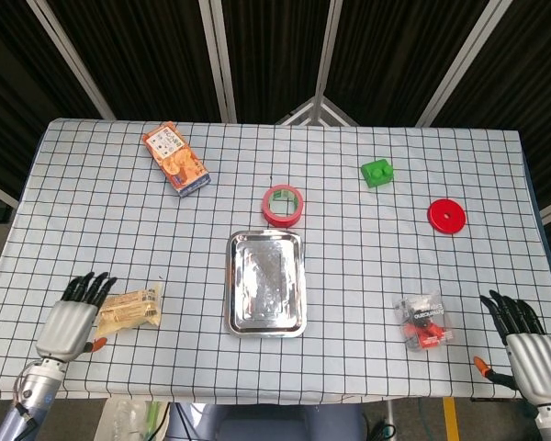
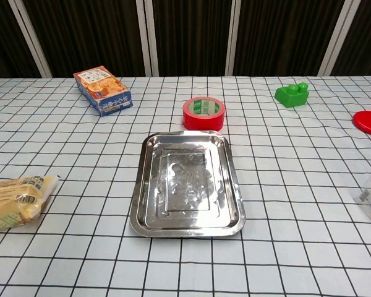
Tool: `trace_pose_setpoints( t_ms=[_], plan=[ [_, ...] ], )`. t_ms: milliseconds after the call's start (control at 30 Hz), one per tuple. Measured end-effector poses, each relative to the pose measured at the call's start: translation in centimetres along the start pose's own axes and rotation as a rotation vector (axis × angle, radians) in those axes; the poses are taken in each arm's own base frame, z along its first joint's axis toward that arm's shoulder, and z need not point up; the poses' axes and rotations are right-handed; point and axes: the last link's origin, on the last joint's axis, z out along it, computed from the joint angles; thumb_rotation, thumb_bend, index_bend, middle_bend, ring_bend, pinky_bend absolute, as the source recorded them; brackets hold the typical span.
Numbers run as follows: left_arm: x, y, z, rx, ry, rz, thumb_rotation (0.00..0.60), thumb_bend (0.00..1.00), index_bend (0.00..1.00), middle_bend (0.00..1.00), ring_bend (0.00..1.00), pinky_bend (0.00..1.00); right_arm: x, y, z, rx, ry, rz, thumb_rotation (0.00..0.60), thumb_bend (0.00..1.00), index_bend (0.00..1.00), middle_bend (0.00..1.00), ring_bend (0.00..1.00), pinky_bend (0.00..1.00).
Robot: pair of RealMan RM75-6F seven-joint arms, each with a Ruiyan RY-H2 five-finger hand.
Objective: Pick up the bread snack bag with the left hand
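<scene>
The bread snack bag, a clear packet with yellowish bread inside, lies flat on the checked tablecloth at the front left; the chest view shows it at the left edge. My left hand hovers just to the left of the bag with its fingers stretched out and apart, holding nothing. Its fingertips are close to the bag's left end; contact cannot be told. My right hand is at the front right corner, fingers spread, empty. Only a dark fingertip of my left hand appears in the chest view, at its left edge.
A steel tray sits in the middle, a red tape roll behind it. An orange box lies far left, a green block and red disc far right. A clear packet with red parts lies front right.
</scene>
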Motion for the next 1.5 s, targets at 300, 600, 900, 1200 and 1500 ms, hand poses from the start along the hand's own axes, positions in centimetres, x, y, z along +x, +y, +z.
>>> trace_pose_setpoints(
  t_ms=[300, 600, 900, 1200, 1500],
  plan=[
    [-0.8, 2.3, 3.1, -0.002, -0.049, 0.044, 0.6, 0.18, 0.04, 0.15, 0.13, 0.19, 0.1, 0.1, 0.8, -0.006, 0.001, 0.009, 0.6, 0.3, 0.0, 0.0, 0.0, 0.0],
    [-1.3, 3.2, 4.2, 0.012, -0.067, 0.054, 0.6, 0.29, 0.23, 0.37, 0.34, 0.39, 0.4, 0.3, 0.7, -0.011, 0.01, 0.018, 0.6, 0.3, 0.0, 0.0, 0.0, 0.0],
    [-1.0, 3.6, 4.5, 0.018, -0.051, 0.053, 0.6, 0.39, 0.34, 0.44, 0.4, 0.48, 0.9, 0.7, 0.3, -0.018, 0.029, 0.034, 0.6, 0.3, 0.0, 0.0, 0.0, 0.0],
    [2.3, 5.1, 4.2, -0.039, 0.058, 0.006, 0.6, 0.45, 0.36, 0.43, 0.4, 0.48, 0.7, 0.6, 0.4, -0.018, 0.018, 0.036, 0.6, 0.3, 0.0, 0.0, 0.0, 0.0],
    [6.2, 10.0, 7.5, -0.121, 0.154, 0.026, 0.6, 0.45, 0.32, 0.41, 0.4, 0.48, 1.0, 1.7, 1.0, -0.043, -0.003, 0.087, 0.6, 0.3, 0.0, 0.0, 0.0, 0.0]
  ],
)
